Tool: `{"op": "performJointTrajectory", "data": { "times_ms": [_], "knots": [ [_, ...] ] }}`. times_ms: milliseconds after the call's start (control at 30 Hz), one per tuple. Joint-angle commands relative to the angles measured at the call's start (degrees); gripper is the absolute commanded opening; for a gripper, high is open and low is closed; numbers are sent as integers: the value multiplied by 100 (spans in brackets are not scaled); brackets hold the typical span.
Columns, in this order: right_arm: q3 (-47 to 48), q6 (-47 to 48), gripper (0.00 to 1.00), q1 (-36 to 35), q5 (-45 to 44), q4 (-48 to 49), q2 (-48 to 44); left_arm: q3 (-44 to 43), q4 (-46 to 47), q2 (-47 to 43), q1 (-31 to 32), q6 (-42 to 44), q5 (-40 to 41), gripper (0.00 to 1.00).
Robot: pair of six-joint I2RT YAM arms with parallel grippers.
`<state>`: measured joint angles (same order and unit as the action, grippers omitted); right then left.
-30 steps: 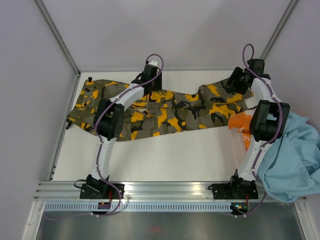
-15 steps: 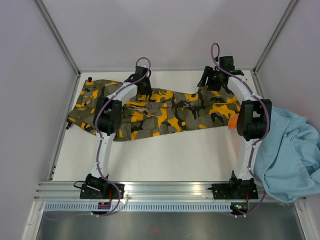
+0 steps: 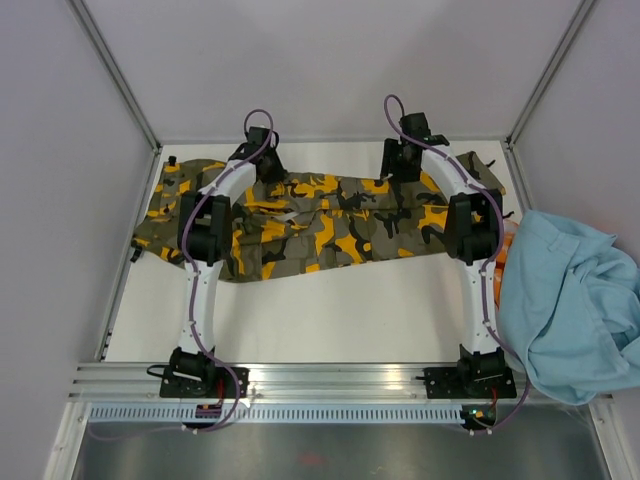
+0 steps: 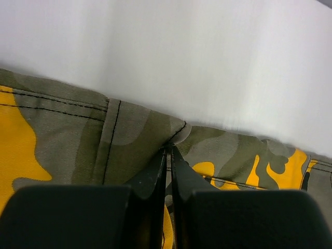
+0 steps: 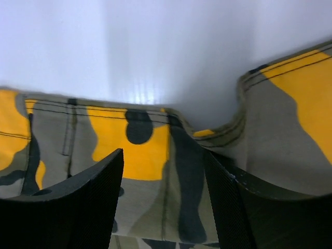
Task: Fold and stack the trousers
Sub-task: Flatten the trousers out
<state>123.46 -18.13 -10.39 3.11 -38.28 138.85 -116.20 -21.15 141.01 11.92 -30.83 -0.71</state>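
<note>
The white counter (image 3: 350, 310) filled most of the overhead view, its near half bare between the two arm bases. The trousers (image 3: 330, 235) lay flat across the far half of it, stretched out from left to right, the broader end towards the left edge and the narrower end reaching the far right corner. A light-blue garment (image 3: 570, 300) sat in a crumpled heap at the right side of the counter, hanging over its edge, just beside the narrow end of the trousers. The left arm (image 3: 205, 260) and the right arm (image 3: 475, 260) both reached straight out from the near edge over the camouflage cloth to its far hem, well apart from each other. The right pincer (image 3: 400, 165) hung over the far hem right of the middle; in its wrist view the right pincer (image 5: 163, 155) stood released, its two black fingers (image 5: 78, 197) spread wide, with a stretch of yellow-orange and black cloth and a dip in the hem showing between them. The left pincer (image 3: 265, 168) was down at the far hem left of the middle; in its wrist view the left pincer (image 4: 168, 153) was clenched on the trousers (image 4: 67, 150), its fingertips (image 4: 158, 168) pressed nearly together on a small pucker of the stitched edge, with white counter just beyond.
</note>
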Motion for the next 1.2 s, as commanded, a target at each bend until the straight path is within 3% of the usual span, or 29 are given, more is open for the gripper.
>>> {"op": "performJointTrajectory", "data": {
  "times_ms": [0, 167, 333, 633, 833, 933, 1000, 1167],
  "knots": [
    [117, 161, 69, 20, -549, -100, -103, -245, -74, 234, -278, -266, 141, 11],
    [214, 187, 69, 20, -540, -381, -191, -184, 67, 111, -278, -108, 97, 11],
    [-382, 275, 69, 11, -916, -31, -789, -113, 23, 32, -278, 85, 150, 12],
    [99, 336, 62, -59, -988, -101, 107, 98, 172, -117, -278, 121, 97, 13],
    [476, 485, 47, -59, -1295, 49, 371, 106, 181, -162, -278, 183, 97, 13],
    [679, 670, 14, -68, -1323, 128, 433, 106, 181, -179, -278, 191, 97, 13],
    [723, 758, 0, -59, -1156, 356, 398, 107, 172, -188, -287, 191, 97, 14],
    [1056, 750, 0, -59, -892, 1145, 345, 72, 198, -179, -287, 148, 185, 15]
  ]
}}
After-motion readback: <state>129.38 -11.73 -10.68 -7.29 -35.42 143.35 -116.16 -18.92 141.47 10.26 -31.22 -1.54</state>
